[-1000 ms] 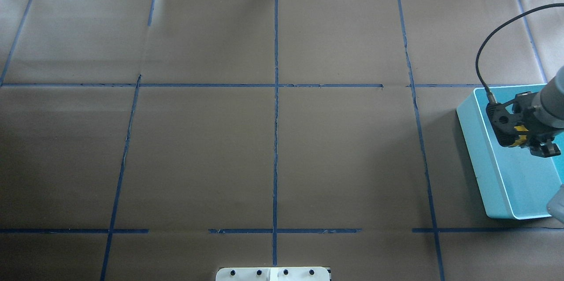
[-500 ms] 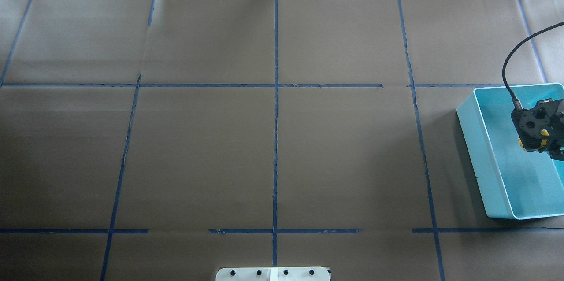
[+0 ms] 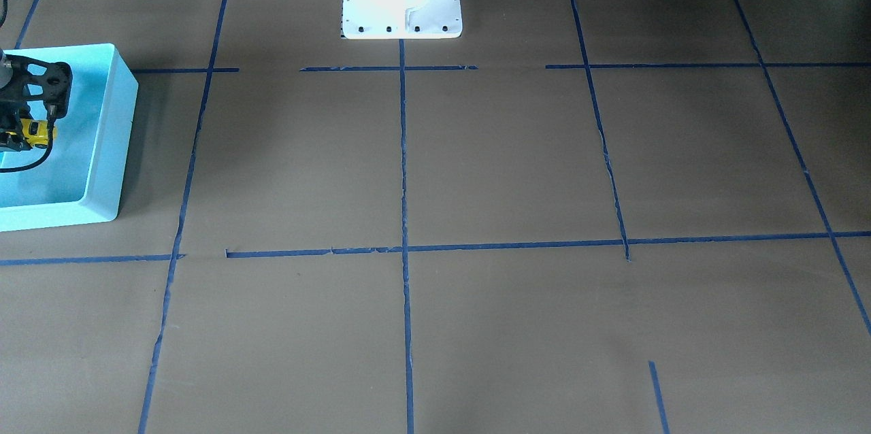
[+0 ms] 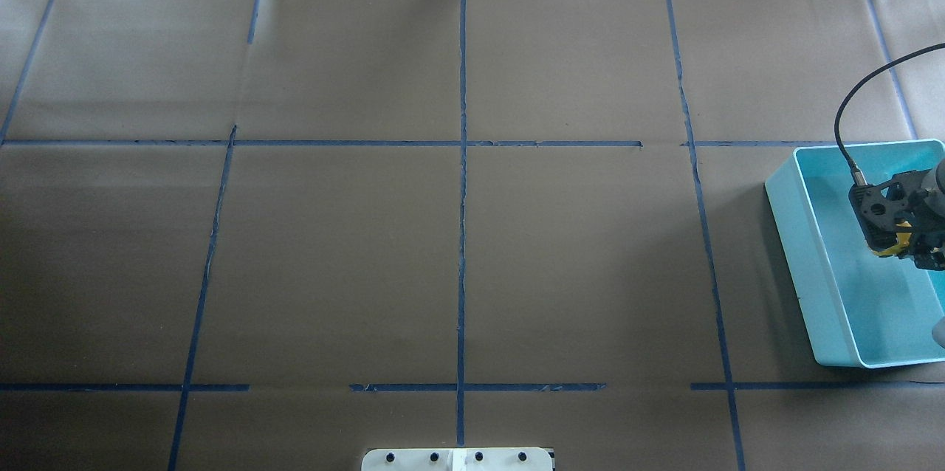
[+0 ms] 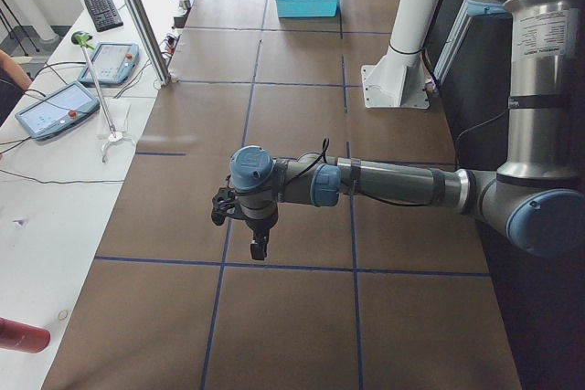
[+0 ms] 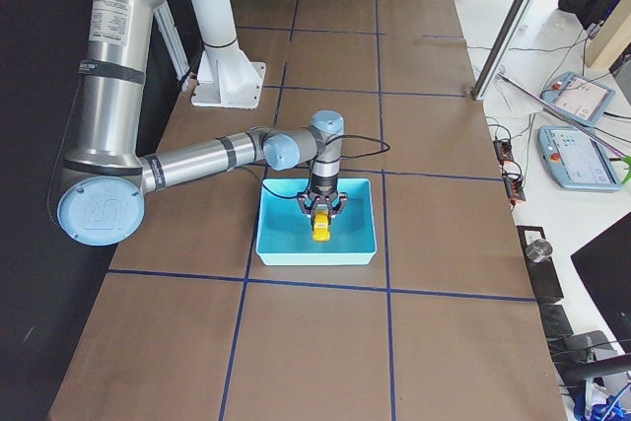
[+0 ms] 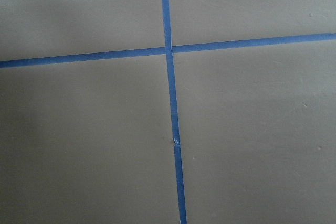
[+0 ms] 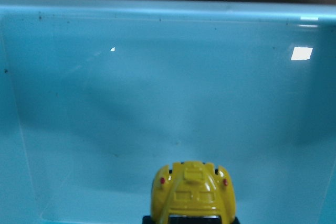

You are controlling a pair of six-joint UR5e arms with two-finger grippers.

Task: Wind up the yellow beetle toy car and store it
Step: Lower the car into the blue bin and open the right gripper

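As storing looks to be the step in hand, you'll find the right gripper (image 4: 902, 243) low inside the turquoise bin (image 4: 808, 257) at the overhead frame's right edge, jaws clamped on the yellow beetle toy car (image 8: 193, 192). The left gripper (image 5: 259, 246) hangs clear of the work; its opening can't be told.

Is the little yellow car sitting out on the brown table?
No, the yellow beetle toy car is over the turquoise bin, held in the right gripper.

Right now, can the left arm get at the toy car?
Probably not. The right pincer holds the toy car at the blue bin on the table's far end; the left pincer hangs at the opposite end.
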